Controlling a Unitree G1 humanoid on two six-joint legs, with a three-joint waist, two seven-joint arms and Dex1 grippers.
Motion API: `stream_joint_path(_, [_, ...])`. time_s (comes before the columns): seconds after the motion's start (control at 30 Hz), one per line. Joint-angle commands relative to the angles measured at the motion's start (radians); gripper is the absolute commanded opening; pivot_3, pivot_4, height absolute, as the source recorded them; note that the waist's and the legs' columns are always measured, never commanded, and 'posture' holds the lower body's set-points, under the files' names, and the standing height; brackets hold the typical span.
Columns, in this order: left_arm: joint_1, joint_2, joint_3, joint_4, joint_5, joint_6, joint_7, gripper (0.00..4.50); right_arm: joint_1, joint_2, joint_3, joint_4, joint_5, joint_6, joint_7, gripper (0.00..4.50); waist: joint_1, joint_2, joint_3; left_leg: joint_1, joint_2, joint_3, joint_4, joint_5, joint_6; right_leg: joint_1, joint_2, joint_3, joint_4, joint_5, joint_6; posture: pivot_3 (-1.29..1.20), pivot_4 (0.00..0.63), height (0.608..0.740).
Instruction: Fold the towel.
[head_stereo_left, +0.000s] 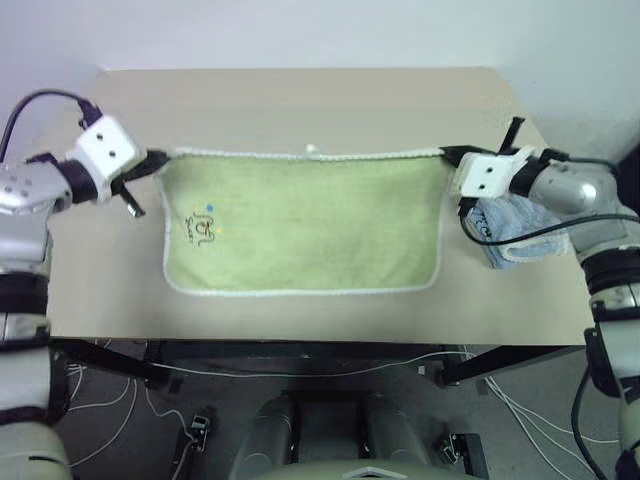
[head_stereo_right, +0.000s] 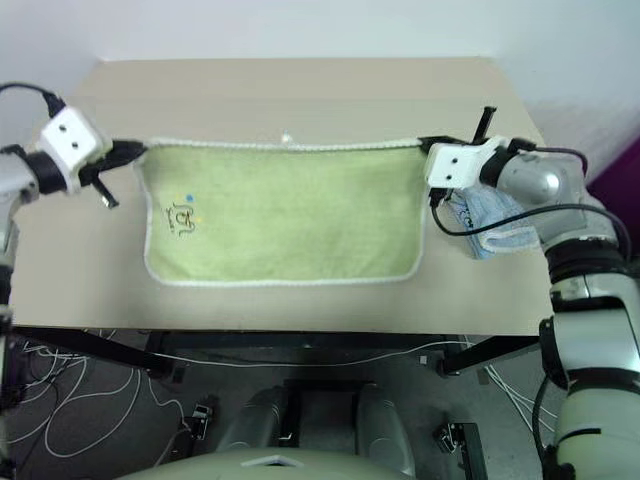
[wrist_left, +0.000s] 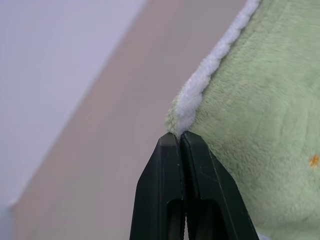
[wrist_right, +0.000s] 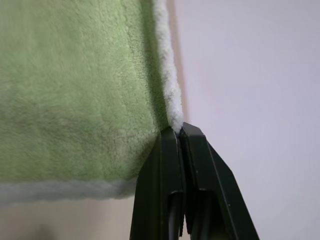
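Beige table (head_stereo_left: 300, 100) below me; the towel (head_stereo_left: 300, 225) hangs stretched above it, my left pincer (head_stereo_left: 150, 165) and right pincer (head_stereo_left: 450, 155) each pinching a top corner. Soft, light and floppy, I judge; corners are the best hold.

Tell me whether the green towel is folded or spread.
Spread: the green towel is stretched flat, held at one corner by the left hand, at another by the right hand.
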Motion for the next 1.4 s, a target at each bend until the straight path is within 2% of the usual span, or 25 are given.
stream_joint_path(0.03, [-0.118,0.0,-0.003,0.108,0.038,-0.069,0.041,0.0,-0.125,-0.037,-0.022,0.077,-0.001,-0.018,-0.019,0.03,-0.002,0.0,0.0,0.0,0.0,0.0,0.0,0.0,0.0,0.0,0.0,0.0,0.0,0.0,0.0,0.0,0.15,0.74])
stream_joint_path(0.17, [-0.227,-0.001,-0.01,0.199,0.05,-0.116,0.037,0.0,-0.222,-0.068,-0.044,0.129,0.038,-0.027,0.037,0.03,-0.013,0.0,0.0,-0.001,0.0,0.0,-0.001,0.0,0.0,-0.001,0.0,0.0,0.0,0.0,0.0,0.0,0.15,0.74])
stream_joint_path(0.33, [-0.193,0.051,0.028,0.158,-0.001,-0.136,-0.052,0.0,-0.169,-0.109,-0.111,0.036,0.208,0.0,0.225,0.03,-0.026,0.0,0.0,-0.001,0.0,0.0,-0.001,0.0,0.0,0.0,0.0,0.0,0.0,0.0,0.0,0.0,0.15,0.74])
stream_joint_path(0.5, [0.018,0.136,0.092,-0.066,-0.137,-0.058,-0.24,0.0,0.08,-0.156,-0.193,-0.285,0.436,0.208,0.428,0.03,-0.039,0.0,0.0,-0.001,0.002,0.0,-0.002,0.0,0.0,-0.001,0.001,0.001,0.001,0.0,0.0,0.0,0.15,0.74])
stream_joint_path(0.63, [0.291,0.209,0.153,-0.3,-0.268,0.098,-0.378,0.0,0.408,-0.211,-0.238,-0.629,0.608,0.446,0.556,0.03,-0.037,0.0,0.0,-0.001,0.002,-0.001,-0.001,0.0,0.0,0.0,0.0,0.001,0.002,0.0,0.0,0.0,0.15,0.74])
stream_joint_path(0.7, [0.407,0.236,0.181,-0.385,-0.299,0.142,-0.409,0.0,0.51,-0.234,-0.263,-0.742,0.665,0.553,0.586,0.03,-0.034,0.001,0.0,-0.001,0.002,-0.001,0.0,0.0,0.0,0.0,-0.001,0.001,0.002,0.0,0.0,0.0,0.15,0.74])
stream_joint_path(0.87, [0.607,0.283,0.241,-0.478,-0.328,0.219,-0.452,0.0,0.702,-0.294,-0.316,-0.95,0.791,0.777,0.671,0.03,-0.02,0.001,0.001,0.001,0.002,-0.001,0.001,0.0,0.001,0.001,-0.001,0.001,0.002,0.0,0.0,0.0,0.15,0.74])
stream_joint_path(1.0, [0.715,0.301,0.289,-0.516,-0.352,0.26,-0.481,0.0,0.827,-0.349,-0.359,-1.043,0.838,0.877,0.741,0.03,-0.012,0.001,0.001,0.001,0.002,-0.001,0.0,-0.001,0.001,0.003,-0.003,0.0,-0.001,0.0,0.0,0.0,0.15,0.74])
stream_joint_path(1.1, [0.764,0.302,0.314,-0.543,-0.366,0.285,-0.488,0.0,0.85,-0.354,-0.373,-1.066,0.849,0.908,0.76,0.03,-0.013,0.001,0.001,0.001,0.002,-0.001,0.0,-0.001,0.001,0.003,-0.003,0.0,-0.001,0.0,0.0,0.0,0.15,0.74])
stream_joint_path(1.2, [0.772,0.285,0.299,-0.552,-0.36,0.288,-0.478,0.0,0.803,-0.323,-0.351,-1.046,0.825,0.901,0.744,0.03,-0.013,0.001,0.001,0.001,0.002,-0.001,0.0,-0.001,0.001,0.003,-0.003,0.001,-0.001,0.0,0.0,0.0,0.15,0.74])
stream_joint_path(1.4, [0.597,0.216,0.171,-0.44,-0.273,0.258,-0.408,0.0,0.669,-0.259,-0.258,-0.948,0.749,0.866,0.743,0.03,-0.007,0.001,0.001,0.002,0.002,-0.001,0.0,-0.001,0.001,0.003,-0.003,0.0,-0.001,0.0,0.0,0.0,0.15,0.74])
